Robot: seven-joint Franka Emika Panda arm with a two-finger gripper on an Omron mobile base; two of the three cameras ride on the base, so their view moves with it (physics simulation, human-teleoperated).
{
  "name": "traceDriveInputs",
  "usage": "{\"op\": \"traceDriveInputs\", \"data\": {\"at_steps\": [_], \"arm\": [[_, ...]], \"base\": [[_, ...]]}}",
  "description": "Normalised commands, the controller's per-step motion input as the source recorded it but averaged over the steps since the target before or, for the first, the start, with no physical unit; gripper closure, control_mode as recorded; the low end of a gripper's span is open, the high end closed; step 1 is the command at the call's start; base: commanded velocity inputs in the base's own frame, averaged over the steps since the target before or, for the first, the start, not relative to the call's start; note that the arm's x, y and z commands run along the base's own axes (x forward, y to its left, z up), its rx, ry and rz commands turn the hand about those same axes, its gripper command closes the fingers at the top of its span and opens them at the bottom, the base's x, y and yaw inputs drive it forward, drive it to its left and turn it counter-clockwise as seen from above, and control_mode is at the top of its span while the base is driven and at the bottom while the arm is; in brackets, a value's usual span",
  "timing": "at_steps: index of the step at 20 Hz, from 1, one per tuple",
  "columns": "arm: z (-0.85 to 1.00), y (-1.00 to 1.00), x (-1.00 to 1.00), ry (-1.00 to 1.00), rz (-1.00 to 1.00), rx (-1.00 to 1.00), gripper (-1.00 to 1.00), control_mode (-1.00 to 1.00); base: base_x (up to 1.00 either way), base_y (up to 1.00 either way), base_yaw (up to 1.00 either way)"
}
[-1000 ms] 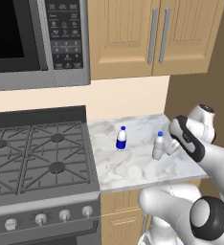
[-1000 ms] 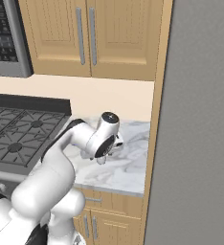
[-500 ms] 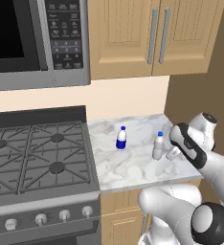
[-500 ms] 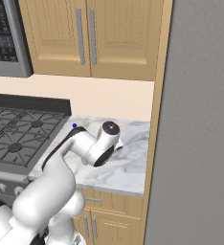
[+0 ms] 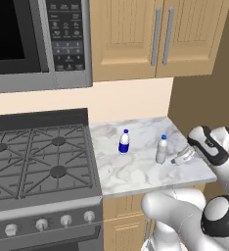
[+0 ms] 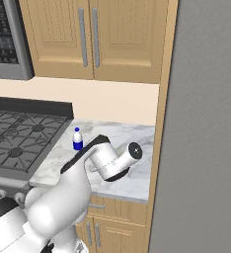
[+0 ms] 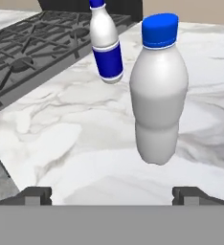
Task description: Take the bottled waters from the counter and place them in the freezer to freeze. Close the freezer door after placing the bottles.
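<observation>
The grey refrigerator (image 6: 206, 123) fills the right base view's three o'clock side, its doors shut, so freezing waits on fetching. The marbled counter (image 5: 136, 166) carries both bottles upright, well apart. The gripper (image 5: 182, 157) lies low at the plain bottle's (image 5: 161, 149) four o'clock, fingers (image 7: 37, 194) spread wide and holding nothing, likely lined up to straddle it. The blue-labelled bottle (image 5: 124, 142) stands at its ten o'clock, nearer the gas stove (image 5: 38, 166).
</observation>
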Motion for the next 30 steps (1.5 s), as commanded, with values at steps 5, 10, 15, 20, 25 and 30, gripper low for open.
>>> {"op": "traceDriveInputs", "data": {"at_steps": [5,10,15,20,25,30], "arm": [[0.00,-0.10,0.00,-0.04,0.00,0.05,-1.00,-1.00],[0.00,0.01,0.05,-0.12,0.00,0.00,-1.00,-1.00],[-0.10,0.01,0.07,-0.13,0.05,0.02,-1.00,-1.00],[-0.05,0.01,0.01,-0.10,0.10,0.15,-1.00,-1.00],[0.00,0.08,0.16,-0.02,0.12,0.03,-1.00,-1.00],[0.00,0.00,0.16,0.00,0.05,0.00,-1.00,-1.00]], "base": [[0.00,0.00,0.00],[0.00,0.00,0.00],[0.00,0.00,0.00],[0.00,0.00,0.00],[0.00,0.00,0.00],[0.00,0.00,0.00]]}}
